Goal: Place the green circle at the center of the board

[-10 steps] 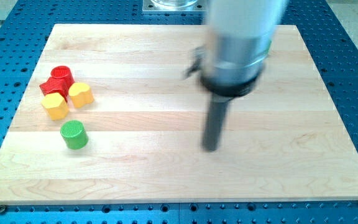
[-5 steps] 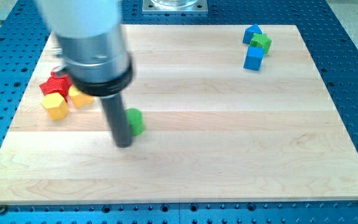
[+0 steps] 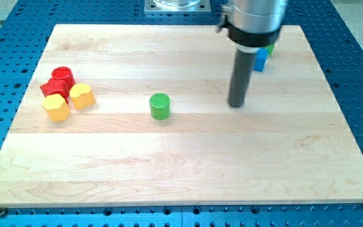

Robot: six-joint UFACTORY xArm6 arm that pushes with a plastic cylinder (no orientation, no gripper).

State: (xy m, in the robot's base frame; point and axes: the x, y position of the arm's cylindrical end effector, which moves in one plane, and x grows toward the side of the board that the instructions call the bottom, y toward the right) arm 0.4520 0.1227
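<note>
1. Sitting upright on the wooden board [image 3: 169,164], the green circle [image 3: 160,105] is resting a little to the view's left of the board's middle, with bare wood all around it.
2. I am seeing my tip [image 3: 235,104] pressing on the board to the view's right of the green circle, well apart from it and touching no block; being a bare rod, it is holding nothing.
3. Clustering near the left edge are a red star [image 3: 53,87], a red cylinder [image 3: 62,74], a yellow block [image 3: 56,108] and a yellow heart [image 3: 81,95].
4. Peeking from behind the arm near the top right are a blue block [image 3: 261,60] and a green block [image 3: 270,47].
</note>
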